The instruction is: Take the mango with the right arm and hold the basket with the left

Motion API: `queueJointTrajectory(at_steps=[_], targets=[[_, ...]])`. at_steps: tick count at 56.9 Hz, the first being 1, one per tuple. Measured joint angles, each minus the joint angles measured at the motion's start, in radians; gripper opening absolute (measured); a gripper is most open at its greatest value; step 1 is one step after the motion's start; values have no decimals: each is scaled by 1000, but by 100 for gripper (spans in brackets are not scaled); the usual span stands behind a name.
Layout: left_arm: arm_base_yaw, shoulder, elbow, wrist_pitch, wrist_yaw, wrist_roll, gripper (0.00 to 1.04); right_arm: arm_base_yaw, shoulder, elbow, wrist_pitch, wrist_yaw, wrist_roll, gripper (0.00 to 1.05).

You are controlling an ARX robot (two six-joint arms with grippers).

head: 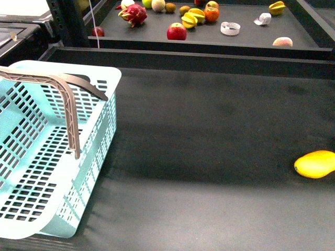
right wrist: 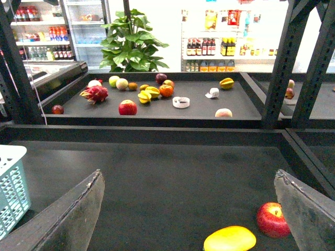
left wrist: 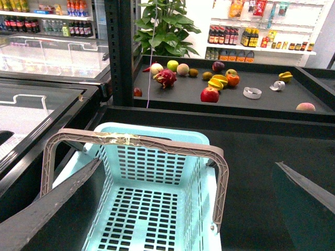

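Smooth and likely slippery, the mango [right wrist: 230, 239] suits a gentle mid-body pinch; right tool [right wrist: 188, 175] and left tool [left wrist: 188, 163] gape empty.

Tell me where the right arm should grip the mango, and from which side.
Grip the mango across its narrow middle, coming straight down from above. It lies flat with its long axis crosswise, and a red apple sits close by one end, likely crowding a side approach.

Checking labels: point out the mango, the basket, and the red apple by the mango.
mango [head: 314, 164], front view, middle of its skin
basket [head: 113, 77], front view, rim corner
red apple [right wrist: 269, 219], right wrist view, middle of its visible side
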Motion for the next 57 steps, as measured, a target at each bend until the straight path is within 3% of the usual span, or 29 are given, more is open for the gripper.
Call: queueJointTrajectory(at_steps=[33,37,41,46,57], targets=[[-9,3,0,4,-26,-1,99,0,0,0,0,0,0,97],[-135,78,0,105,-355,-28,99,0,0,0,0,0,0,97],[-208,209,2,228,-504,-61,99,0,0,0,0,0,0,97],[-193,441,18,401,-520,-138,99,0,0,0,0,0,0,97],[-149,949,155,677,-433,-344,99,0,0,0,0,0,0,97]])
